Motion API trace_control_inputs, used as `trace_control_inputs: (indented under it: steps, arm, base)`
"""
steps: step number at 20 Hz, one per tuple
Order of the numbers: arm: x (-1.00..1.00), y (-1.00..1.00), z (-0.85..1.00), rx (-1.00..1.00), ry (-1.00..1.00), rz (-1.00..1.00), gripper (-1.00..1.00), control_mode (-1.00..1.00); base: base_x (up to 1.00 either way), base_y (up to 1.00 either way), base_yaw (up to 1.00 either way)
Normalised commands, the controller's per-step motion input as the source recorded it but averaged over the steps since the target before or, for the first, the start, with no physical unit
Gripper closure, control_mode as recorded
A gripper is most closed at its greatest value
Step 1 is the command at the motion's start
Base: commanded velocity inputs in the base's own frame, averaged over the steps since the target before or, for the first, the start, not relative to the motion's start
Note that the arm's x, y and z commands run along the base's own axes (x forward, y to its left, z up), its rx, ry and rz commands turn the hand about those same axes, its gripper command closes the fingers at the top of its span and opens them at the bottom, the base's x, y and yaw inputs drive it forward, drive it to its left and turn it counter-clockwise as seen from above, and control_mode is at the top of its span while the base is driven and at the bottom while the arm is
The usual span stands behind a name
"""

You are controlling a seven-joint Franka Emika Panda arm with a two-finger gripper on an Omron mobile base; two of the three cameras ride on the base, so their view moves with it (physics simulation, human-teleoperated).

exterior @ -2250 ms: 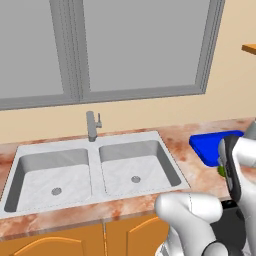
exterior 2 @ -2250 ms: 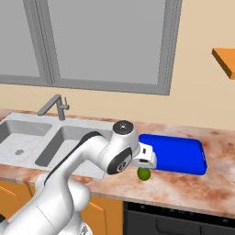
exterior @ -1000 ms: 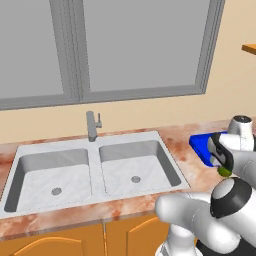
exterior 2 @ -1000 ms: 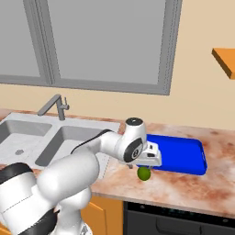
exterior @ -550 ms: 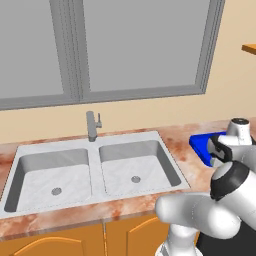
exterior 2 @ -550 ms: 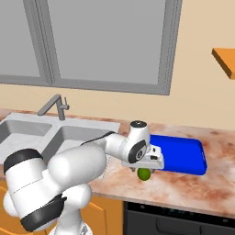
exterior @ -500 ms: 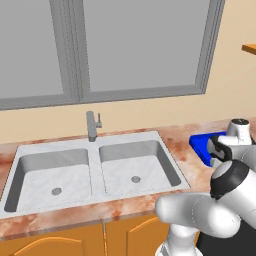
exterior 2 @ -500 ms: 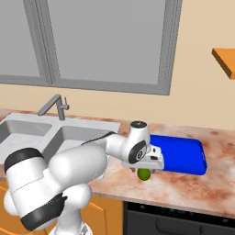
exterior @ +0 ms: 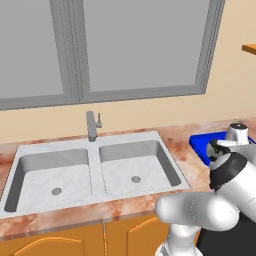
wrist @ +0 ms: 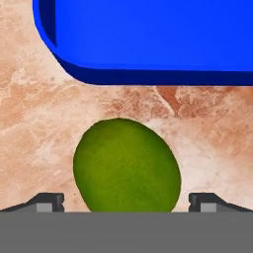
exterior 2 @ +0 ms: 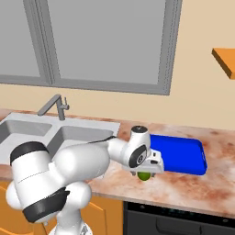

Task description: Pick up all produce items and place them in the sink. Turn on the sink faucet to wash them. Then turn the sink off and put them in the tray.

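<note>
Hovered open-jawed gripper (wrist: 126, 205) over lime (wrist: 126, 165) just near of tray (wrist: 148, 44); looked light, firm, round, likely to roll; best pinched across widest middle

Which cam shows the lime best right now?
Hand view: the lime sits large and unobstructed on the counter, centred between the open fingertips. The right base view gives a small green sliver under the hand. In the left base view I can't pick it out.
</note>
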Motion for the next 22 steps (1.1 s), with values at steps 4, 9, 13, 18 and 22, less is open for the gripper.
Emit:
trace_control_inputs:
  steps: [4,9,13,18,22]
  arm:
    - [0.02,0.01,-0.17,0.00,0.00,0.00,-1.00,-1.00]
    - [0.11,0.04,-0.17,0.00,0.00,0.01,1.00,-1.00]
    - [0.07,0.04,-0.17,-0.01,0.00,0.00,1.00,-1.00]
    - [-0.05,0.03,-0.06,-0.04,0.01,0.02,1.00,-1.00]
    - [-0.40,0.26,0.22,-0.02,-0.10,0.02,1.00,-1.00]
  base:
    - [0.00,0.00,0.00]
    - [0.00,0.00,0.00]
    - [0.00,0.00,0.00]
    - [0.00,0.00,0.00]
    - [0.00,0.00,0.00]
